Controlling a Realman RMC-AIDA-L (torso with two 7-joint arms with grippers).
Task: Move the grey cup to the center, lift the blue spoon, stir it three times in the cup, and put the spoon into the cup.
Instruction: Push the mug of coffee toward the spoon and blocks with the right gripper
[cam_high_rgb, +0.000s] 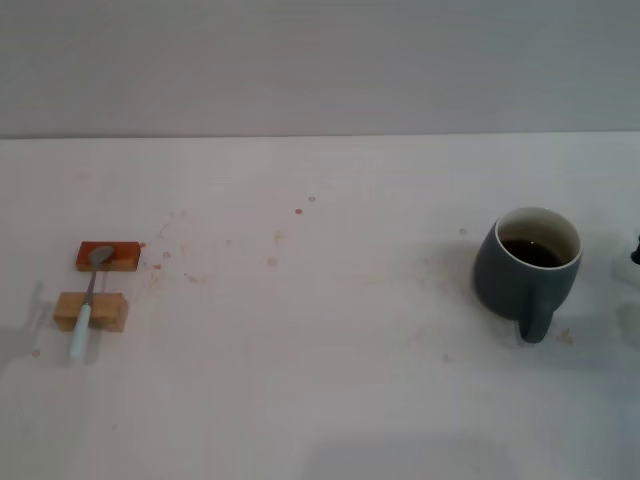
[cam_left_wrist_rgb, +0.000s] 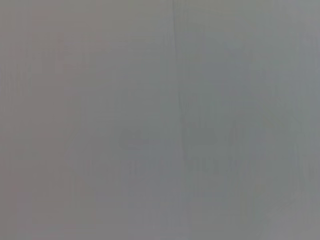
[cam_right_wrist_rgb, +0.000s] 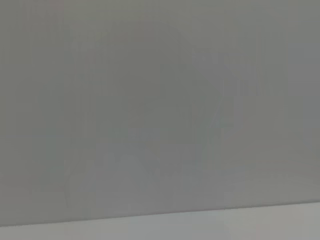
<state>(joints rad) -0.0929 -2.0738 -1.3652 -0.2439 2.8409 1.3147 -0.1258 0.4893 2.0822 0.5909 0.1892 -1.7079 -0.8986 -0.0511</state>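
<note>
The grey cup (cam_high_rgb: 528, 268) stands upright at the right of the white table, handle toward me, with dark brown liquid inside. The blue spoon (cam_high_rgb: 88, 305) lies at the far left. Its silver bowl rests on an orange block (cam_high_rgb: 108, 257), and its neck crosses a tan block (cam_high_rgb: 92, 311). Its pale blue handle points toward me. A small dark part at the right edge of the head view, beside the cup, may be my right gripper (cam_high_rgb: 635, 252). My left gripper is out of view. Both wrist views show plain grey, with a white strip along the bottom of the right one.
The white table (cam_high_rgb: 320, 380) has small brownish stains between the spoon and the cup. A grey wall runs along the table's far edge.
</note>
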